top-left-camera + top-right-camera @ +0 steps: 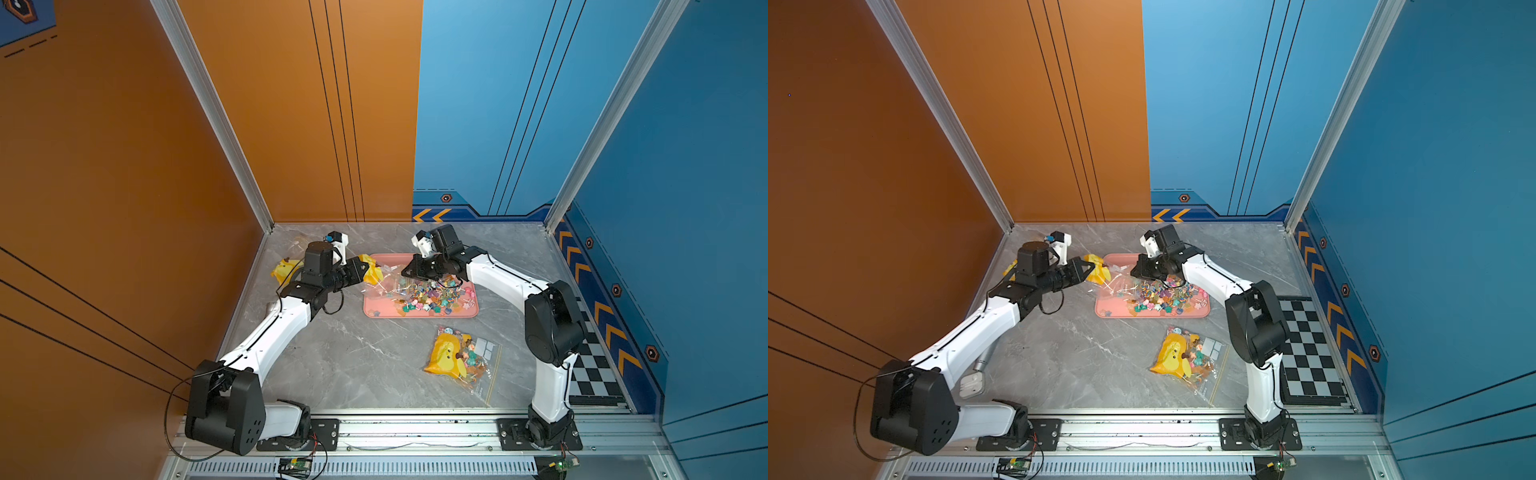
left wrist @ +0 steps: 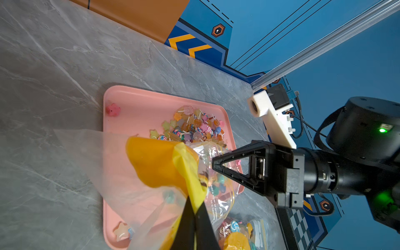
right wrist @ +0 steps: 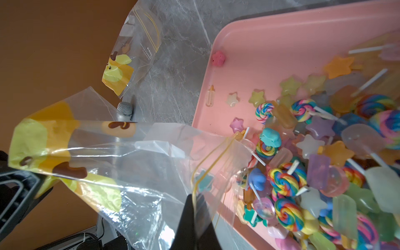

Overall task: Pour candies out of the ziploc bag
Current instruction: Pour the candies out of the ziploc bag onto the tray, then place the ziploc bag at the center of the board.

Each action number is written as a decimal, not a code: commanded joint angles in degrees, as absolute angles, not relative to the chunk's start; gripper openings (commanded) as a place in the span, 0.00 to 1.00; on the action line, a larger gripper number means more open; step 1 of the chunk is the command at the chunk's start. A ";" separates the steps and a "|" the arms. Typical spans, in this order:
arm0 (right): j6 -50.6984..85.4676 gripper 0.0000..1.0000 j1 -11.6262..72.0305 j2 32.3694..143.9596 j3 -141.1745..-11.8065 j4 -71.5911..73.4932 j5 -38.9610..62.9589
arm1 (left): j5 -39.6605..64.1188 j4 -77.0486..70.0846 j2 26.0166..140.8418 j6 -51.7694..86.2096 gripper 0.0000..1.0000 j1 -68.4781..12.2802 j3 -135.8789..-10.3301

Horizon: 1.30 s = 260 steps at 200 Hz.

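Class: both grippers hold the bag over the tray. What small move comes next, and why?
Probably lift the left gripper a little: it pinches the yellow end of the bag, the right gripper its mouth over the tray, and a teal star sits inside.

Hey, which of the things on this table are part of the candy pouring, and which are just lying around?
In the job: ziploc bag, pinched by the left gripper and right gripper; candies; pink tray.
Lying about: full second bag; empty bag by the left arm; checkered mat; white case.
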<state>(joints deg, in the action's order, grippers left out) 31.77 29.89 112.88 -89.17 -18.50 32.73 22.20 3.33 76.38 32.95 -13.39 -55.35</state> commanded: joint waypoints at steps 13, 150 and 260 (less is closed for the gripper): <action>32.61 0.00 30.72 114.75 -91.78 -19.95 31.84 | 20.70 5.70 74.97 30.67 0.00 -12.58 -58.06; 33.35 0.00 31.89 116.54 -93.97 -20.05 31.65 | 20.00 8.16 73.50 29.56 0.00 -12.56 -60.47; 33.13 0.00 32.12 116.81 -94.48 -20.31 31.55 | 18.96 8.98 73.13 28.57 0.00 -12.66 -60.53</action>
